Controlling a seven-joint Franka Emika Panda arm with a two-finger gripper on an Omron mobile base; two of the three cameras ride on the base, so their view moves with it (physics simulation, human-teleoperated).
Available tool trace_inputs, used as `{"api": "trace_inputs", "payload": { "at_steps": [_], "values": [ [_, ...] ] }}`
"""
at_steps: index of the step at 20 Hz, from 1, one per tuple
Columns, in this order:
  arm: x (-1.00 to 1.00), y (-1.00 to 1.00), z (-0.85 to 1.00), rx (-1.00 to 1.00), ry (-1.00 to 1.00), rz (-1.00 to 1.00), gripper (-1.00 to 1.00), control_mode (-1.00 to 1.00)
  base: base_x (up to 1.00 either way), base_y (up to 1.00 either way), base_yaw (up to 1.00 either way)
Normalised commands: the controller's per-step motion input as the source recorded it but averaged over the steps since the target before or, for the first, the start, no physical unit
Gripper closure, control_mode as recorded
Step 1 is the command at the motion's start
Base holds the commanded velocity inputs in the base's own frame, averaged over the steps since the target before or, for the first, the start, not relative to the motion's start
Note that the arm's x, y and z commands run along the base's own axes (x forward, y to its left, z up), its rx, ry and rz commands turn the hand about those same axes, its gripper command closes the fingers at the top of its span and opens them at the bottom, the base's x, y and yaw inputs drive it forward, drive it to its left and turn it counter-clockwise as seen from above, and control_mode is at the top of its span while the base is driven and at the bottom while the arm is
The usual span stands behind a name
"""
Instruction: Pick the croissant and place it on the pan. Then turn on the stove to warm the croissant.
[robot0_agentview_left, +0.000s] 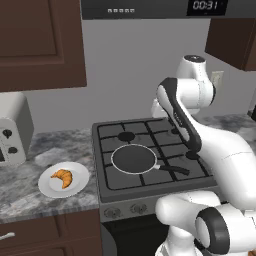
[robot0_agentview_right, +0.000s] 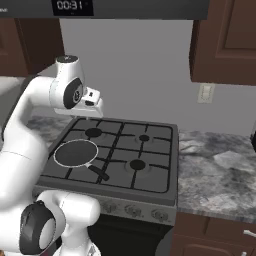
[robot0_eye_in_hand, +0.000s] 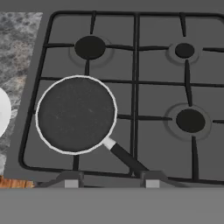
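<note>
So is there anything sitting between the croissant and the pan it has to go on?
Nothing visible does. The croissant lies on a white plate left of the stove; the pan sits empty on the front left burner.

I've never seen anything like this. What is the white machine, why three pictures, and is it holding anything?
The white machine is a robot arm in a simulated kitchen. Two pictures come from cameras behind it, left and right; the third looks down from its hand. Below is a stove with an empty black pan on its front left burner. A croissant lies on a white plate on the counter, beside a toaster. The two fingers are apart and hold nothing.
</note>
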Motion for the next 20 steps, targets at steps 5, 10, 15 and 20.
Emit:
{"api": "trace_inputs", "payload": {
  "at_steps": [5, 10, 15, 20],
  "values": [
    [0.00, 0.60, 0.21, -0.09, -0.03, 0.01, -1.00, -1.00, 0.00, 0.00, 0.00],
    [-0.01, 1.00, 0.52, -0.13, -0.02, 0.07, -1.00, -1.00, 0.00, 0.00, 0.00],
    [-0.09, 1.00, 0.26, -0.05, 0.00, 0.14, -1.00, -1.00, 0.00, 0.00, 0.00],
    [-0.47, 1.00, -0.09, 0.03, 0.00, 0.21, -1.00, -1.00, 0.00, 0.00, 0.00]
  ]
}}
